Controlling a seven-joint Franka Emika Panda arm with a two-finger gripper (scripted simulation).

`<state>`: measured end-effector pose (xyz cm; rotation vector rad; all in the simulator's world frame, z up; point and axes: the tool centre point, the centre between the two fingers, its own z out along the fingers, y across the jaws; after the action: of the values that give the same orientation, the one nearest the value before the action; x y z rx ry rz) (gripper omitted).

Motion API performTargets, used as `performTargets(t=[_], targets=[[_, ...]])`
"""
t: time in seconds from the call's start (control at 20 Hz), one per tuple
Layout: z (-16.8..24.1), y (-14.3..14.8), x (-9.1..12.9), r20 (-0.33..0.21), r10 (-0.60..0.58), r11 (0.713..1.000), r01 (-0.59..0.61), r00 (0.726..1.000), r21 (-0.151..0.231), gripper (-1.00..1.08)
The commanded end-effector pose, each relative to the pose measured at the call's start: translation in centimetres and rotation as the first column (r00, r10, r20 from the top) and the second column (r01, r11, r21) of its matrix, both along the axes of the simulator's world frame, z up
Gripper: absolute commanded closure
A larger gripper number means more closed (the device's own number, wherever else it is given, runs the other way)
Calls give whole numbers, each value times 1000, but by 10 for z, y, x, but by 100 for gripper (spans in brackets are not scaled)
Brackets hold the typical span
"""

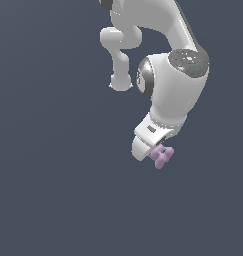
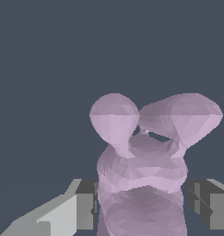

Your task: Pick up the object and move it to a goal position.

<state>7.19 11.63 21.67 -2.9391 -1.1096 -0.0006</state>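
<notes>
The object (image 1: 162, 156) is a small pale lilac piece of clustered rounded knobs. In the exterior view it sticks out from under the white hand of my gripper (image 1: 156, 152), which points downward. In the wrist view the object (image 2: 145, 152) fills the space between my two fingers, with its two big knobs reaching past the fingertips. One grey finger pad (image 2: 85, 203) touches its side and the other finger (image 2: 206, 205) stands close against the opposite side. My gripper (image 2: 143, 205) is still open around the object. The object's lower end is hidden inside the hand.
A plain dark blue-grey background lies all around in both views. The white arm (image 1: 173, 85) rises to the top of the exterior view.
</notes>
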Motion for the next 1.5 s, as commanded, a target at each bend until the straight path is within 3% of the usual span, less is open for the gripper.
performTargets(t=[0.0,0.7,1.45], targets=[[20,16,5,0,-1,1000,1,1000,0,108],[92,73,29,-1,-1,1000,1,1000,1,108],[111,89,38,0,-1,1000,1,1000,0,108]])
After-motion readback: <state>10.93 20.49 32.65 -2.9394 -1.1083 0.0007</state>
